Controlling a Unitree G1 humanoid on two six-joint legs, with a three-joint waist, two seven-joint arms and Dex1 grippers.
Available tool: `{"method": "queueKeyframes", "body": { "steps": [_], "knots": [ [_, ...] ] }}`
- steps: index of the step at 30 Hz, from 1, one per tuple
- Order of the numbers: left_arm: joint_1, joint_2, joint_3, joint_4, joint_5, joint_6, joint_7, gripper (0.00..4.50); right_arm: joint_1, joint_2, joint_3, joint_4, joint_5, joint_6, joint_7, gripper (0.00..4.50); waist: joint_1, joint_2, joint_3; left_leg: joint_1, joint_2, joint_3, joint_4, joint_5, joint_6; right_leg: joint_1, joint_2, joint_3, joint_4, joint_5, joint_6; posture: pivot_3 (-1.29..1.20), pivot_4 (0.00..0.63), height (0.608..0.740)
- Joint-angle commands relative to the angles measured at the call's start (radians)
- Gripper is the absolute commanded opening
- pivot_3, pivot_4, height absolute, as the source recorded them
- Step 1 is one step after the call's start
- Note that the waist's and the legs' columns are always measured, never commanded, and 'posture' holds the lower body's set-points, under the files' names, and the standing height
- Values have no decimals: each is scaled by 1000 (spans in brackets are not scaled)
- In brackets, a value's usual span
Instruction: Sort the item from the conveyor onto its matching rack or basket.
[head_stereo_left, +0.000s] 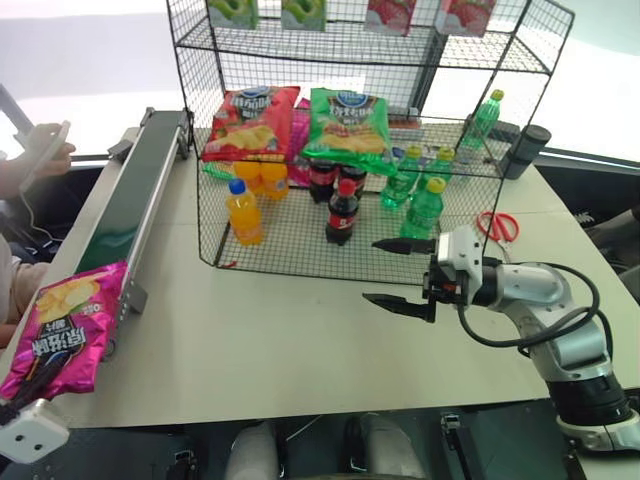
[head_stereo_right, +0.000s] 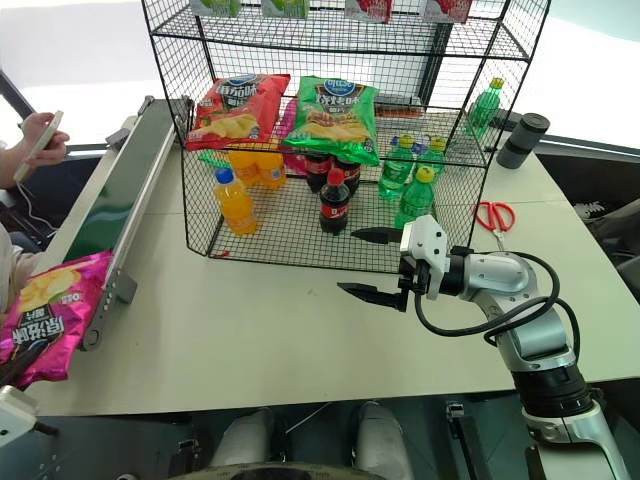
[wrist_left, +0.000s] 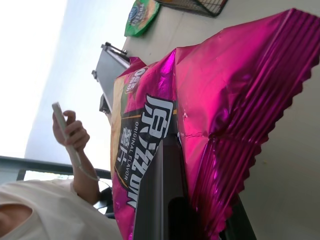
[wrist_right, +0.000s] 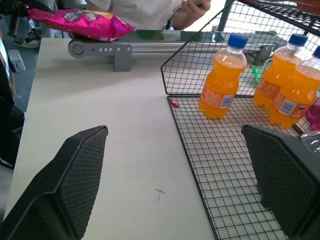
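- The left tool (wrist_left: 175, 200) is pinched tight on the lower edge of the shiny magenta-pink crisp bag (head_stereo_left: 65, 335), its dark fingers (wrist_left: 160, 190) pressing the crinkled foil near the serrated seam; a grip at the seam probably keeps the crisps from being crushed.
- That bag hangs at about 8 o'clock in the head view, overlapping the near end of the long dark green conveyor belt with grey metal rails (head_stereo_left: 135, 195). I judge the pickup step done and the carry not yet begun.
- The right tool (head_stereo_left: 403, 272) is spread wide and holds nothing, hovering level over the pale bench (head_stereo_left: 280, 350) just in front of the rack, near 4 o'clock; it looks parked there to stay clear of the left arm's path.
- The large black wire-grid rack (head_stereo_left: 300, 262) stands at 12 o'clock. Its middle shelf carries a red crisp bag (head_stereo_left: 250, 122) and a green crisp bag (head_stereo_left: 347, 125) side by side, so the pink bag most likely belongs on that crisp tier.
- Below them stand orange drink bottles (head_stereo_left: 243, 212), dark cola bottles (head_stereo_left: 341, 212) and green bottles (head_stereo_left: 422, 208), grouped by kind.
- Red-handled scissors (head_stereo_left: 498, 226) lie at 3 o'clock, and a person's hand (head_stereo_left: 45, 160) holding a pale device sits at 9 o'clock beside the conveyor.
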Motion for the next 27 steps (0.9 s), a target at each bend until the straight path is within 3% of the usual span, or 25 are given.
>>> {"method": "queueKeyframes", "body": {
  "steps": [1, 7, 13, 21, 24, 27],
  "knots": [
    [-14, 45, 37, -89, -151, 51, -41, 77, -13, 5, -8, 1, 1, -25, 5, 4500, 0, 0, 0, 0, 0, 0, 0, 0, 0, 0, 0, 0, 0, 0, 0, 0, 150, 738],
    [-48, 122, 51, -239, -335, 139, -153, 77, -44, 34, 15, 41, -14, -51, 6, 4500, -2, 0, 0, 0, 0, 0, 0, 0, 0, 3, 1, 0, 1, 0, 1, 0, 150, 738],
    [-74, 209, 31, -428, -655, 371, -350, 77, -63, 45, 15, 74, -16, -64, 20, 4500, -2, 1, 0, 0, 0, 0, 0, 1, -1, 3, 1, 0, 3, 0, 1, 0, 150, 738],
    [-135, 345, 84, -678, -1301, 978, -476, 77, -71, 39, -9, 81, 32, -17, 29, 4500, -1, 1, 1, 0, -1, 0, 1, 2, -3, 3, 2, 1, 6, 0, 1, 0, 150, 738],
    [-207, 389, 102, -718, -1581, 1175, -445, 77, -61, 34, -33, 59, 103, 69, 25, 4500, -1, 1, 1, 0, -1, -1, 1, 3, -4, 3, 2, 2, 6, 0, 1, 0, 150, 738],
    [-276, 429, 31, -724, -1741, 1340, -493, 77, -36, 22, -80, 33, 244, 246, 4, 4500, 0, 1, 1, 1, -2, -1, 1, 3, -5, 4, 2, 2, 6, 0, 1, 0, 150, 738]
  ]
}}
